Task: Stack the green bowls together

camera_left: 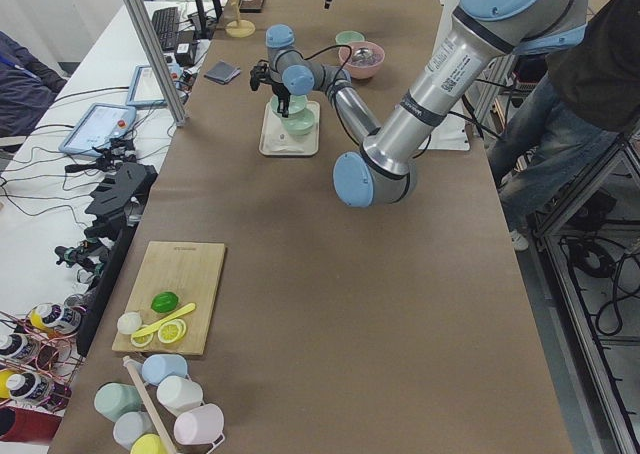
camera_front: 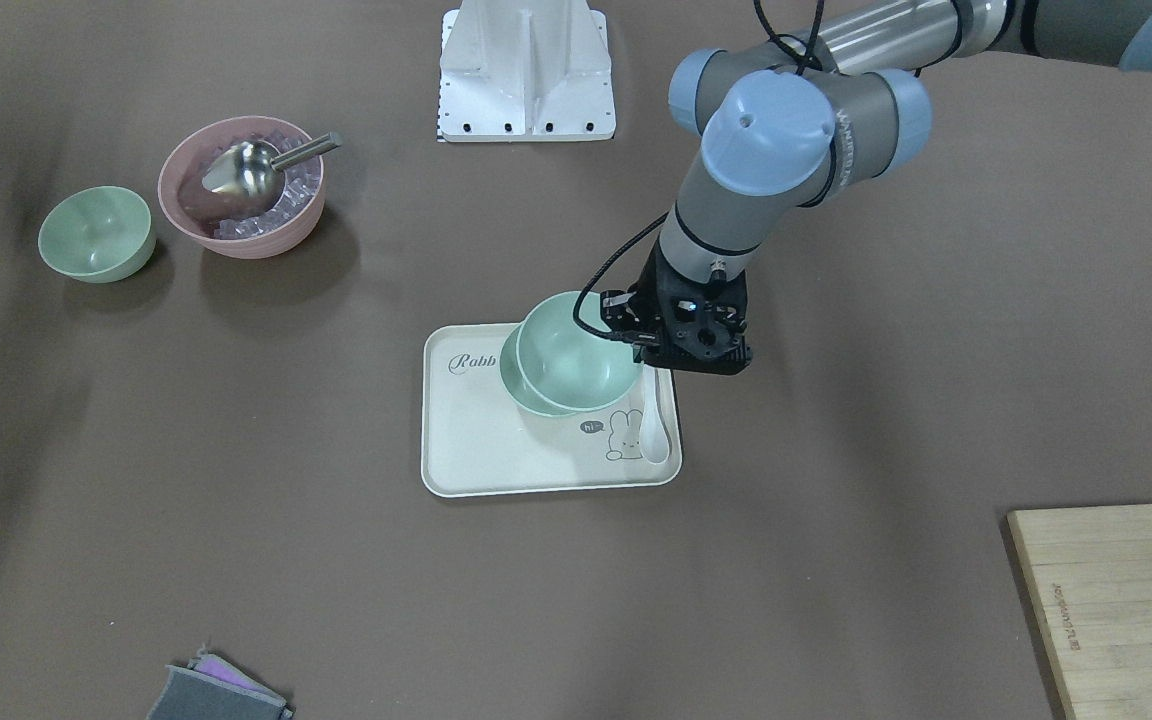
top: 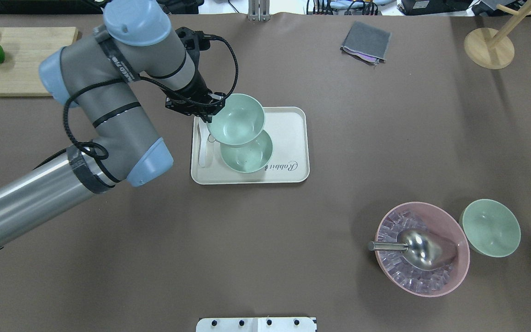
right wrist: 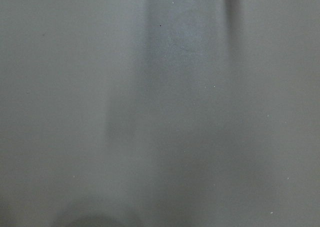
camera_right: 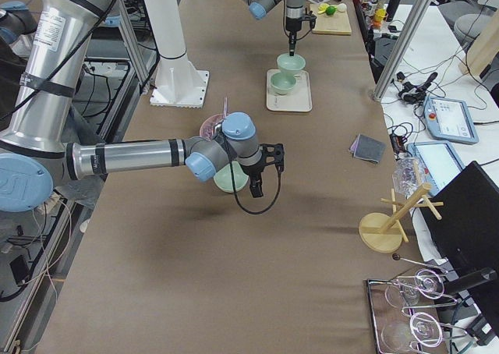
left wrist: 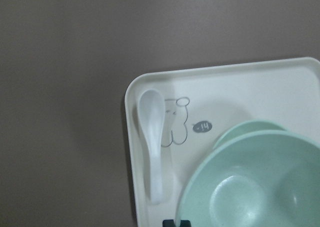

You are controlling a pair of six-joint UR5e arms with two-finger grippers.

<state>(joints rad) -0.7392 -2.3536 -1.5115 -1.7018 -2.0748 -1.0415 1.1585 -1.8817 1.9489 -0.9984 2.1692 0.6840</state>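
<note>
Raised green bowl (left wrist: 255,187), pinched at its rim by my left end effector (top: 208,117), leaving its base free to nest. It hangs above, slightly offset from, a second bowl (top: 247,154) on the tray (top: 293,138). The third bowl (top: 490,227) sits on the counter (top: 265,240) beside the pink bowl (top: 460,258). Right end effector (camera_right: 256,187): holding nothing; I cannot tell how open its grip is.

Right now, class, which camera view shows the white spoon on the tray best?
Left wrist-mounted: the white spoon lies whole and large on the tray, beside the rabbit drawing. Overhead and front-facing views show it small at the tray's edge; side views, too small to tell; right wrist, only tabletop.
</note>
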